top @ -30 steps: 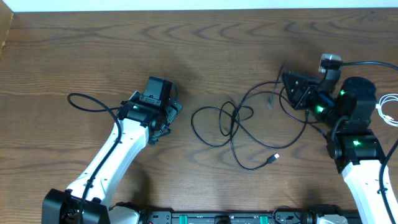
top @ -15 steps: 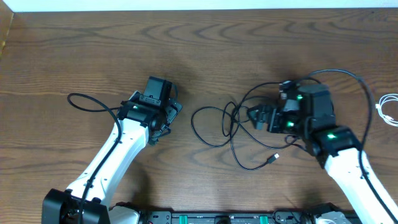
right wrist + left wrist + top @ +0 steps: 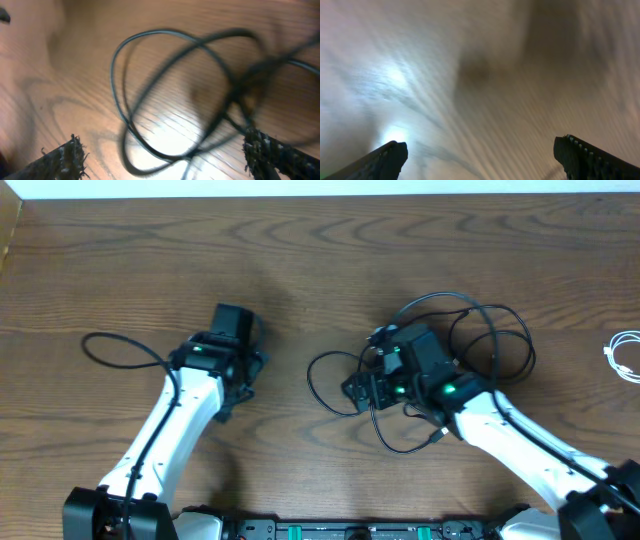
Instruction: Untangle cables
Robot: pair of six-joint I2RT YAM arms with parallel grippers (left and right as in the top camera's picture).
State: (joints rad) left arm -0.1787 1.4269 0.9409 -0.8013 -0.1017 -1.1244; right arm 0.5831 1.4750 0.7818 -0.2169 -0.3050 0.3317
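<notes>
Right fingers (image 3: pixel 270 152), wide and empty over the mid-frame cables (image 3: pixel 237 92), should pinch one loop; left fingers (image 3: pixel 380 162) hang open, empty.

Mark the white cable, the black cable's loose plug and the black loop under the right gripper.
white cable (image 3: pixel 612 350): overhead view, bend of its loop.
black cable's plug (image 3: pixel 440 436): overhead view, the plug tip.
black cable loop (image 3: pixel 113 67): right wrist view, the loop's left curve.

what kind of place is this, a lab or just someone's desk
Likely a robotics lab bench: white left arm and right arm mounted at a wood-grain table, tangled black cables lying on it.
</notes>
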